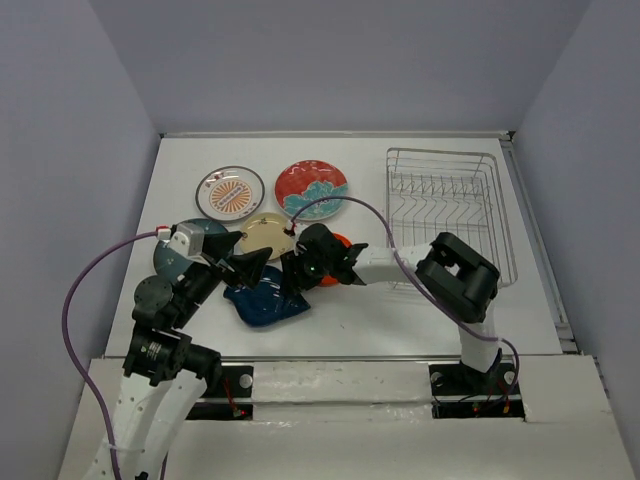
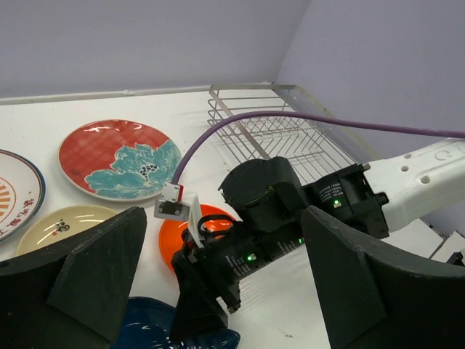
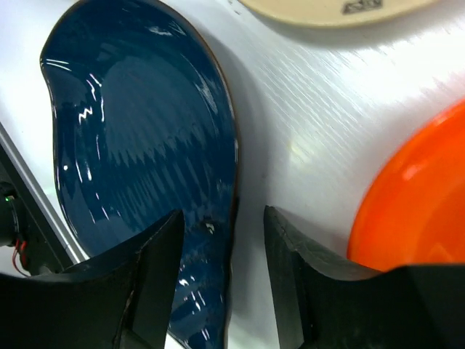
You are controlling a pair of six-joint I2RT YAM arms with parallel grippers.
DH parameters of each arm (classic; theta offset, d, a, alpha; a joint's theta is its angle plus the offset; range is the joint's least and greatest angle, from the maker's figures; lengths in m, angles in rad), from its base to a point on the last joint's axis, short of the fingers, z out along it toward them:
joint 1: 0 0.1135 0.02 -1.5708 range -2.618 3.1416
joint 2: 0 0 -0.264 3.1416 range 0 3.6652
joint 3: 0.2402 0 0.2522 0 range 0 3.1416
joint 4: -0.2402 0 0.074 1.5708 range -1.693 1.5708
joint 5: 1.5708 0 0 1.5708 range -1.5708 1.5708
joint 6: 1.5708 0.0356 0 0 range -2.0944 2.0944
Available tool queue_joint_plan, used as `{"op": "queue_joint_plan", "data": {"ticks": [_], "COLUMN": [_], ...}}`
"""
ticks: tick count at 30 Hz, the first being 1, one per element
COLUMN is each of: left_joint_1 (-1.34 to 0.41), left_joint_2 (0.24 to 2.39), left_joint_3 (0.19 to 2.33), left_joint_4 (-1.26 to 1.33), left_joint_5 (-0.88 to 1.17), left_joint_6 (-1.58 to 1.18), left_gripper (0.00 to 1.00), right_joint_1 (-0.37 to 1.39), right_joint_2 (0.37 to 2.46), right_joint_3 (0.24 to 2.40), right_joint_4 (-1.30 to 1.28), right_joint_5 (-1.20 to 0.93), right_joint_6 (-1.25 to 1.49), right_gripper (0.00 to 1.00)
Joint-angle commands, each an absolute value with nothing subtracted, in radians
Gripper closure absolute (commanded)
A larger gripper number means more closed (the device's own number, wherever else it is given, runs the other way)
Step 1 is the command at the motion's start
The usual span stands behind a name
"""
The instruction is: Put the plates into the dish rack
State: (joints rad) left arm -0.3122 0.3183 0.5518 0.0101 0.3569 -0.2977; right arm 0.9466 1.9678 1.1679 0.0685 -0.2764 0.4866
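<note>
The dark blue leaf-shaped plate [image 1: 266, 300] lies flat near the front of the table. My right gripper [image 1: 293, 276] is half open, closing, and low over its right rim. In the right wrist view the right gripper [image 3: 221, 243] has one finger over the blue plate [image 3: 138, 131] and the other over the bare table beside it. My left gripper [image 1: 246, 266] is open and empty, hovering just left of the right gripper. The orange plate [image 1: 340, 243] is mostly hidden under the right wrist. The dish rack [image 1: 446, 205] stands empty at the right.
The sunburst plate [image 1: 231, 192] and the red flowered plate [image 1: 311, 189] lie at the back. The cream-yellow plate [image 1: 263, 233] lies behind the blue one. The dark teal plate [image 1: 180, 250] is partly under my left arm. Purple cables loop over the plates.
</note>
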Motion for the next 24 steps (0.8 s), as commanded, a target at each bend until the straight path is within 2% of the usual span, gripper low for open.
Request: {"op": "queue_joint_plan", "data": {"ticks": [1,3,6,13,17,20,24], "left_joint_1": [-0.319,-0.321,-0.327,-0.336,-0.344,-0.351,-0.368], "left_joint_2": [0.305,0.304,0.302,0.285,0.270,0.256,0.227], "left_joint_3": [0.555,0.555,0.555,0.555,0.555,0.557,0.557], "left_joint_4": [0.046,0.046,0.046,0.045,0.038,0.034,0.029], "left_joint_5": [0.348,0.351,0.350,0.341,0.328,0.328,0.319], "left_joint_6": [-0.296,-0.296,-0.296,-0.295,-0.293,-0.293,-0.290], "left_gripper": [0.01,0.01,0.01,0.01,0.01,0.01,0.01], "right_joint_1": [0.977,0.977,0.977,0.977,0.942,0.887,0.706], "right_joint_2": [2.016,2.028,2.017,1.838,1.581,1.450,1.268], "right_joint_3": [1.215,1.215,1.192,1.121,1.066,1.045,1.065], "right_joint_4": [0.066,0.080,0.095,0.097,0.061,0.023,-0.196], "right_joint_5": [-0.290,-0.294,-0.273,-0.135,-0.011,0.109,0.370], "right_joint_6": [0.480,0.492,0.509,0.502,0.488,0.465,0.431], "right_gripper": [0.52,0.62,0.92,0.93,0.93,0.93,0.93]}}
